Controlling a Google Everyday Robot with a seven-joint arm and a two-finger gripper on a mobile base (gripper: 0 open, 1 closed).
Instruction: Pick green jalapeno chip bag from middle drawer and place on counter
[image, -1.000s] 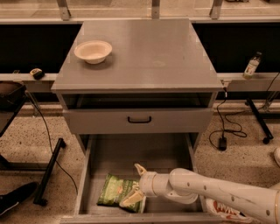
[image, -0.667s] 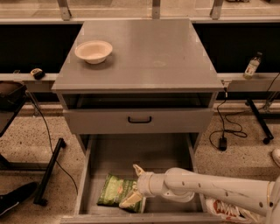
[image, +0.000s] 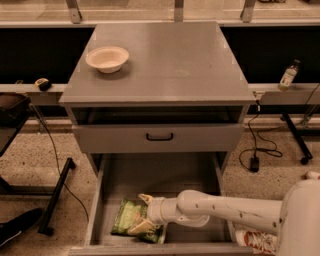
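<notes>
The green jalapeno chip bag (image: 126, 218) lies flat at the front left of the open middle drawer (image: 165, 180), the wide grey tray pulled out low on the cabinet. My gripper (image: 143, 214) reaches in from the right on a white arm. It sits at the bag's right end, open, with one fingertip (image: 144, 198) beyond the bag's far edge and the other low at its near edge. The bag rests on the drawer floor. The counter (image: 170, 55) is the grey cabinet top above.
A pale bowl (image: 107, 58) stands on the counter's left rear part. A shut drawer front with a black handle (image: 160, 136) overhangs the open drawer. A small bottle (image: 288, 75) stands on a ledge to the right. Cables lie on the floor at right.
My gripper has slid a little left and further onto the bag's right end. The bag has not moved.
</notes>
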